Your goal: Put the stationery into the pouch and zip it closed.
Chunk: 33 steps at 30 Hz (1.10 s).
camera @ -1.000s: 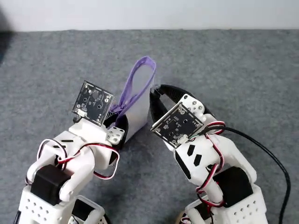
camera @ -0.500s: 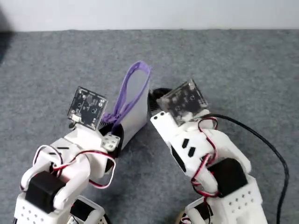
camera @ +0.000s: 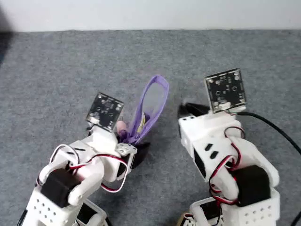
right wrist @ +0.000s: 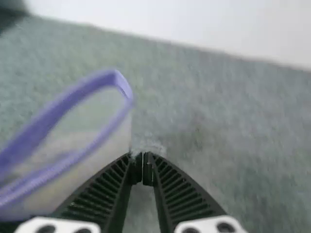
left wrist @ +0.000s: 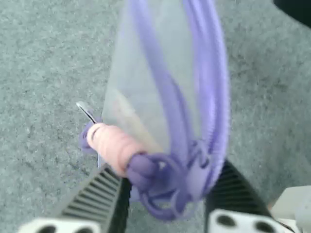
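Observation:
The pouch [camera: 151, 104] is translucent with purple zipper edging and stands on edge on the grey mat. My left gripper [camera: 132, 149] is half open at the pouch's near end. In the left wrist view the left gripper [left wrist: 165, 194] is open around bunched purple fabric, and the pouch [left wrist: 155, 73] rises beyond it. A pink piece [left wrist: 111, 143] and a small metal zipper pull [left wrist: 85, 112] stick out beside one of its fingers. The pink piece [camera: 121, 126] sits next to the pouch's near end. My right gripper [camera: 189, 110] is to the right of the pouch, apart from it. The right gripper [right wrist: 142, 170] is shut on nothing, with the pouch [right wrist: 73, 131] off to one side.
The grey mat [camera: 56, 70] runs to a white wall at the back. A black cable [camera: 277, 129] trails along the right arm at the right edge. Open mat lies left of, right of and behind the pouch.
The right gripper has left the pouch's edge, drawn back to the right and shut. The left arm has shifted the pouch to the right and turned it more edge-on.

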Each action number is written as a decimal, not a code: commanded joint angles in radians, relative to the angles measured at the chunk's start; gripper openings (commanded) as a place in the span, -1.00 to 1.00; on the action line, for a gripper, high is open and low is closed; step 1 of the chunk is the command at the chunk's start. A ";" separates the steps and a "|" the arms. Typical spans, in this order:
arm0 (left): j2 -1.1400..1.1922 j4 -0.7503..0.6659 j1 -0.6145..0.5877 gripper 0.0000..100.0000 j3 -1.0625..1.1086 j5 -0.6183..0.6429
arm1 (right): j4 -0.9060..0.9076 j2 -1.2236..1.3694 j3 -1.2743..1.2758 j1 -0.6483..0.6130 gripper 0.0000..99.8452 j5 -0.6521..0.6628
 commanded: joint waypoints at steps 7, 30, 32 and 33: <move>-0.009 -0.077 0.008 -0.52 0.091 0.009 | 0.139 -0.001 -0.061 0.021 -0.98 -0.015; -0.011 -0.112 -0.262 -0.98 -0.131 -0.497 | -0.012 0.007 -0.060 0.018 -0.98 -0.137; -0.012 -0.112 -0.267 -0.98 -0.108 -0.539 | -0.041 0.008 -0.060 0.016 -0.98 -0.158; -0.017 -0.112 -0.265 -0.98 -0.093 -0.551 | -0.053 0.008 -0.057 0.016 -0.98 -0.164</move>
